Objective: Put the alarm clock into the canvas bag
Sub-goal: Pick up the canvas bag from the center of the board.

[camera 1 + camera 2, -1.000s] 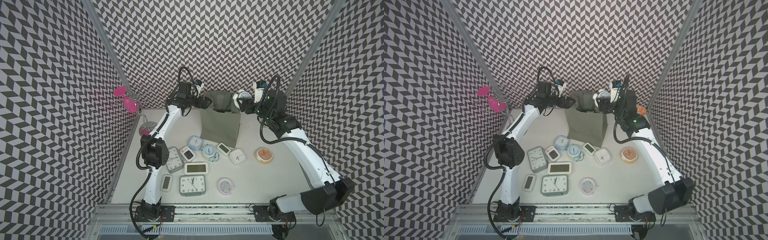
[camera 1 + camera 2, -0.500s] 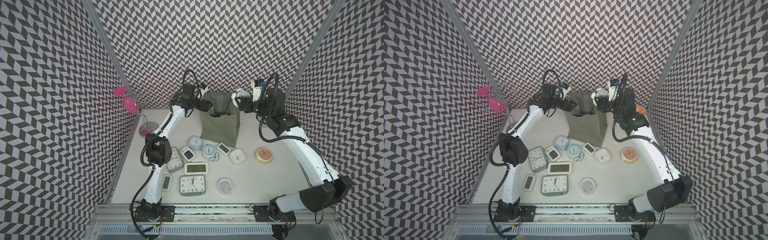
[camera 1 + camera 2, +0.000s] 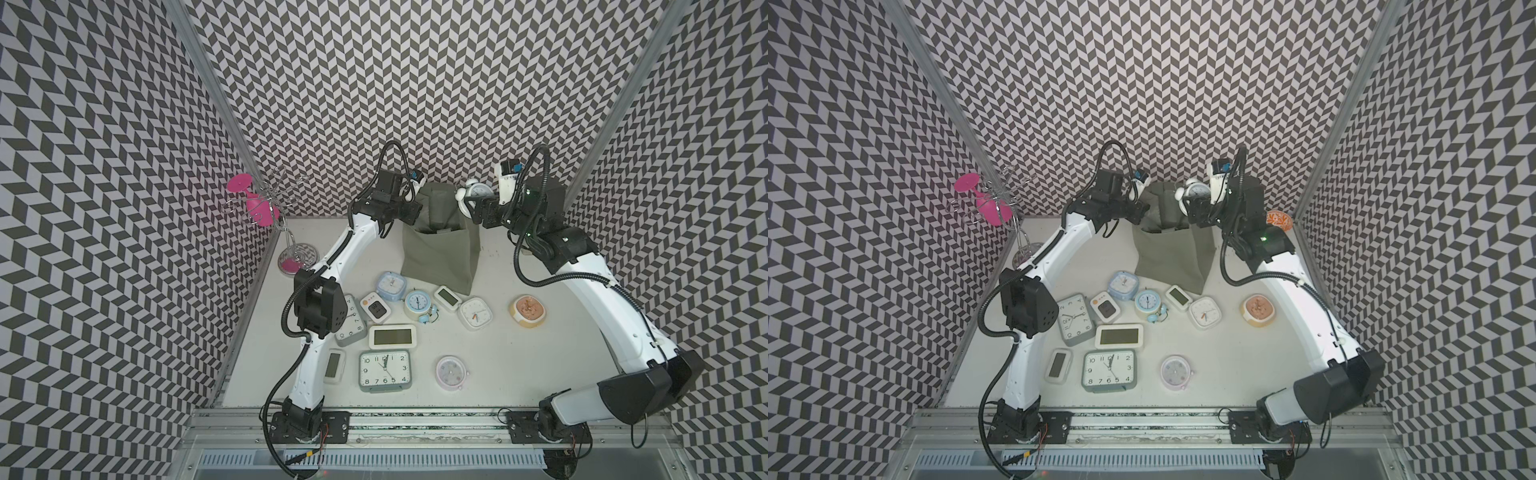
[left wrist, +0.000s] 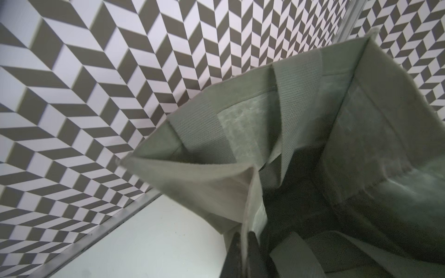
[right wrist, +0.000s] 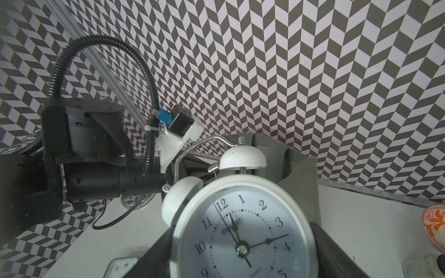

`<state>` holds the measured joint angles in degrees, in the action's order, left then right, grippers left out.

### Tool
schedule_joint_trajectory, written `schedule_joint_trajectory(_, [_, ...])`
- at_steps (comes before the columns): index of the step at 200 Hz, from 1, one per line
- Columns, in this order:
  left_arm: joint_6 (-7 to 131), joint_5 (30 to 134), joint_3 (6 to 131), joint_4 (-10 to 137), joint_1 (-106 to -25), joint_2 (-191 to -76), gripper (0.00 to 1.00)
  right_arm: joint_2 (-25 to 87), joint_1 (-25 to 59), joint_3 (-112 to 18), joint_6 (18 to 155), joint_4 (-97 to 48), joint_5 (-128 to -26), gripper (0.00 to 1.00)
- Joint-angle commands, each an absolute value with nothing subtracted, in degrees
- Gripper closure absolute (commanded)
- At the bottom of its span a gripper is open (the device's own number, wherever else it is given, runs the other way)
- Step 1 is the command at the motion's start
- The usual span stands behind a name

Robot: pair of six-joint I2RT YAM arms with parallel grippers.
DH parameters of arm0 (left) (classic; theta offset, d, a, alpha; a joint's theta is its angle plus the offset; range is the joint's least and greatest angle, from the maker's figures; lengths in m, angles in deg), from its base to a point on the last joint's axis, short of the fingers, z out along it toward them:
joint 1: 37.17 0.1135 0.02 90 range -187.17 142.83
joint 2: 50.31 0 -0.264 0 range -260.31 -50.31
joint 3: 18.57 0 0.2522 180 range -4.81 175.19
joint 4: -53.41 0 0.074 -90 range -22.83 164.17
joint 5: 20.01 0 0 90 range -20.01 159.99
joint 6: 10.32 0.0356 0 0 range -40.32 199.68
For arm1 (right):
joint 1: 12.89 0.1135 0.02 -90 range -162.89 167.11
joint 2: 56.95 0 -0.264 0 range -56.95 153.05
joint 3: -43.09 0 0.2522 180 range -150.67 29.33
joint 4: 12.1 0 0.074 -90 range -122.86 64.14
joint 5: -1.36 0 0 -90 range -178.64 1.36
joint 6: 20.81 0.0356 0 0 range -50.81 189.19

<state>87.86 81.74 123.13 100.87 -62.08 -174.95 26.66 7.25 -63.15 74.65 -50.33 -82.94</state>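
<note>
While the left gripper (image 3: 410,211) stands pinched together on the rim of the canvas bag (image 3: 440,257), upper centre of a top view, the right gripper (image 3: 473,204), clamped on the twin-bell alarm clock (image 3: 478,193) just beside the mouth's right edge, should carry it over the opening and lower before letting go.

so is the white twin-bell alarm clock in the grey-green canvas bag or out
Out. The white twin-bell alarm clock is clamped in the right gripper beside the top of the grey-green canvas bag.
</note>
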Motion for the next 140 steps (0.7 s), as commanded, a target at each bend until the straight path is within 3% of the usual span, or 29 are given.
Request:
schedule_joint_trajectory(1, [86.28, 73.71, 120.71, 89.15, -61.78, -167.87, 1.0, 23.32, 7.58, -65.92, 73.96, -46.5, -84.24, 0.42])
schedule_joint_trajectory(48, [90.64, 73.68, 106.73, 68.97, -63.52, -156.81, 1.0, 21.04, 7.58, -64.65, 73.48, -46.31, -84.84, 0.42])
schedule_joint_trajectory(140, [90.57, 72.22, 97.13, 66.51, -66.61, -153.23, 1.0, 12.8, 8.44, -47.21, 78.04, -34.83, -69.94, 0.44])
